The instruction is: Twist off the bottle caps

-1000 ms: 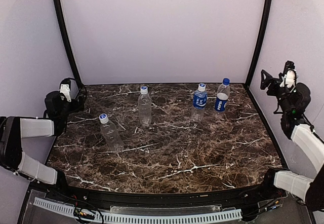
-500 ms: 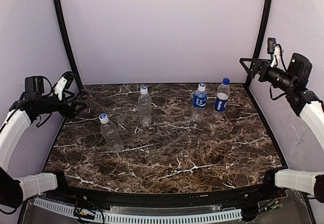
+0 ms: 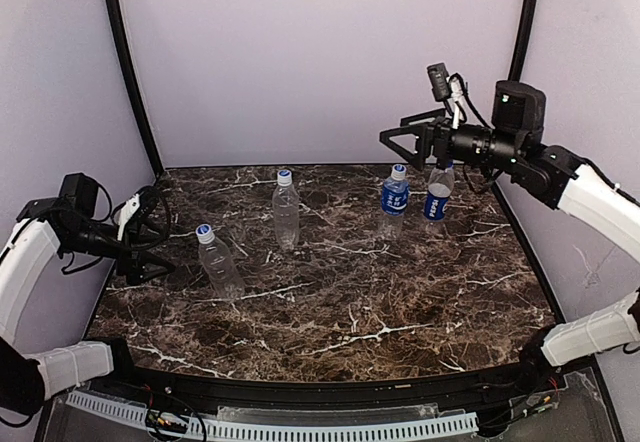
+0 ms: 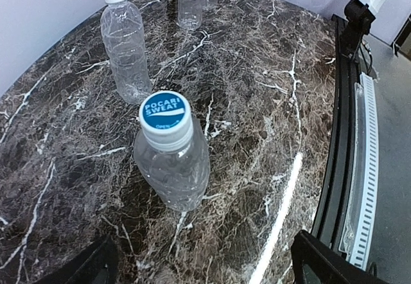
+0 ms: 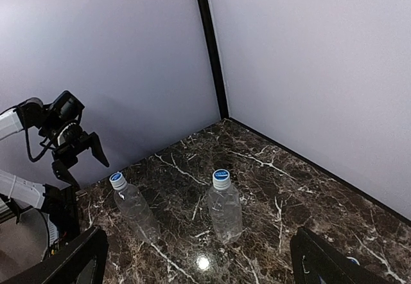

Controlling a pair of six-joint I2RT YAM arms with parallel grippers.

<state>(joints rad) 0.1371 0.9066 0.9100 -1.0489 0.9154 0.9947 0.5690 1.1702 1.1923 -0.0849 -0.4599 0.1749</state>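
Four capped bottles stand upright on the dark marble table (image 3: 400, 302). A plain bottle (image 3: 220, 267) with a white-and-blue cap (image 3: 204, 231) is at the left; in the left wrist view that bottle (image 4: 174, 168) and its cap (image 4: 165, 114) lie just ahead of my open left gripper (image 4: 205, 272). A second plain bottle (image 3: 286, 214) stands mid-back. Two blue-labelled bottles (image 3: 394, 200) (image 3: 436, 198) stand back right. My left gripper (image 3: 158, 234) hangs empty, left of the nearest bottle. My right gripper (image 3: 398, 142) hovers open and high above the labelled bottles.
Pale walls enclose the table on three sides, with black corner posts (image 3: 128, 72) (image 3: 518, 62). A black rim and a white slotted rail (image 3: 330, 427) run along the near edge. In the right wrist view both plain bottles (image 5: 226, 210) (image 5: 133, 208) stand on the marble.
My left gripper has moved in from the left wall toward the left plain bottle. My right arm has swung in from the right wall to above the labelled bottles. Both stay open.
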